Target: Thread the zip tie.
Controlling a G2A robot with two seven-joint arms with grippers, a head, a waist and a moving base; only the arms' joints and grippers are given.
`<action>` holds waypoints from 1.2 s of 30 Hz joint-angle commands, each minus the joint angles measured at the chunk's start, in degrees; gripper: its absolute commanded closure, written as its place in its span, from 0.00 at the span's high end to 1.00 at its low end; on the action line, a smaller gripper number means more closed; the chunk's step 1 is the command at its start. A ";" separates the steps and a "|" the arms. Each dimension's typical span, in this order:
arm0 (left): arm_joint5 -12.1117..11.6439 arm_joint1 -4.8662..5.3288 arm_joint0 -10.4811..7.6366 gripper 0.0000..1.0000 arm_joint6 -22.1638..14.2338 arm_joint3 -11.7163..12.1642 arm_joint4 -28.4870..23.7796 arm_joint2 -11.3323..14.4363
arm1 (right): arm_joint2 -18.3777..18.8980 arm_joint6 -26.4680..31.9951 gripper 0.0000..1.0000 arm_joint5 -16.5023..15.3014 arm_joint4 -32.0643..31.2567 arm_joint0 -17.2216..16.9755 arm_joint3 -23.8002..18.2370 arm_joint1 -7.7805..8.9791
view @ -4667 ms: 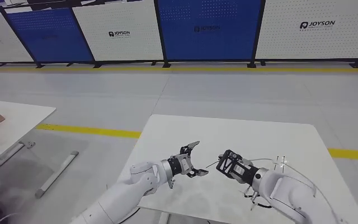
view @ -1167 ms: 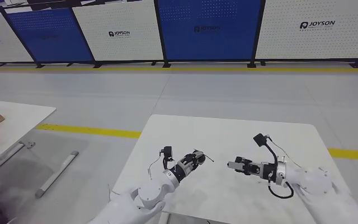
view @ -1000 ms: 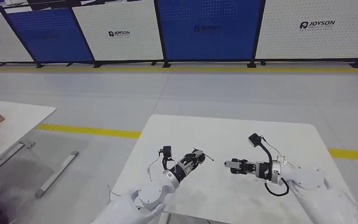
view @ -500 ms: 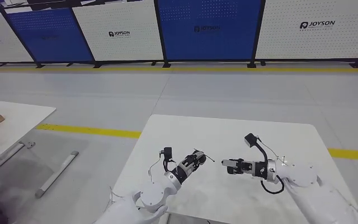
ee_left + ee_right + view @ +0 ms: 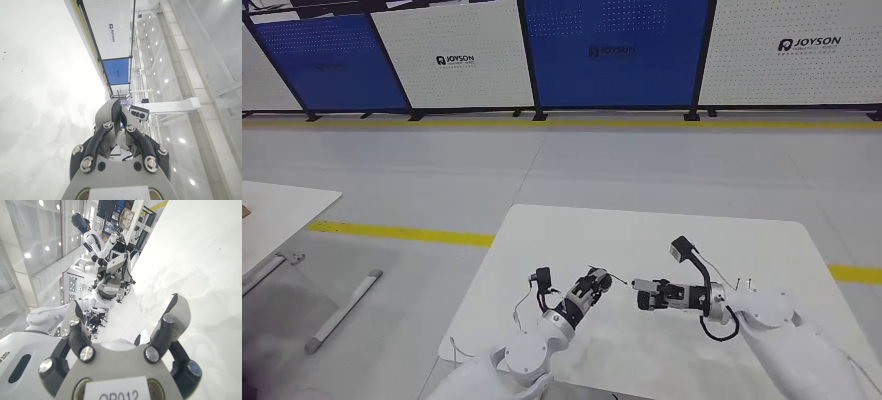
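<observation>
Black thin plastic zip tie (image 5: 612, 279) | pinched tight in left gripper (image 5: 118, 106), tail offered outward | right gripper (image 5: 125, 303) spread opposite, seemingly to receive it

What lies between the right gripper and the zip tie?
Only bare white table top: the top view shows nothing between the open right gripper and the tip of the thin black zip tie held in the left gripper.

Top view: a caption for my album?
Left gripper holds a zip tie toward the open right gripper over a white table.

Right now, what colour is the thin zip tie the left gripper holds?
The zip tie is black, clearest in top view.
</observation>
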 commanded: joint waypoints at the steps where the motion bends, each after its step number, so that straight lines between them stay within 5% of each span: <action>1: 0.34 -0.25 -0.17 0.00 0.68 0.15 0.49 0.17 | -0.18 -0.24 1.00 0.00 -0.12 0.54 1.18 -0.45; 11: 0.35 -0.30 -0.11 0.00 0.47 0.19 0.43 0.16 | -0.18 -0.24 1.00 0.00 -0.12 0.54 1.18 -0.45; 19: 1.31 -1.77 -0.76 0.00 1.09 1.14 -2.22 0.51 | -1.24 1.14 1.00 0.65 3.45 1.17 2.67 -1.69; 26: 1.31 -1.77 -0.76 0.00 1.09 1.14 -2.22 0.51 | -1.24 1.14 1.00 0.65 3.45 1.17 2.67 -1.69; 33: 1.10 -2.02 0.20 0.00 -2.66 0.29 -3.73 -1.00 | 0.67 1.13 1.00 1.41 3.76 -0.43 1.42 -1.22; 35: 1.25 -2.08 0.51 0.00 -3.12 0.15 -3.49 -1.50 | 1.09 1.16 0.56 1.81 3.56 -0.71 1.19 -1.13; 36: 1.28 -2.11 0.64 0.00 -3.24 0.08 -3.40 -1.70 | 1.25 1.19 0.49 1.94 3.49 -0.77 1.14 -1.10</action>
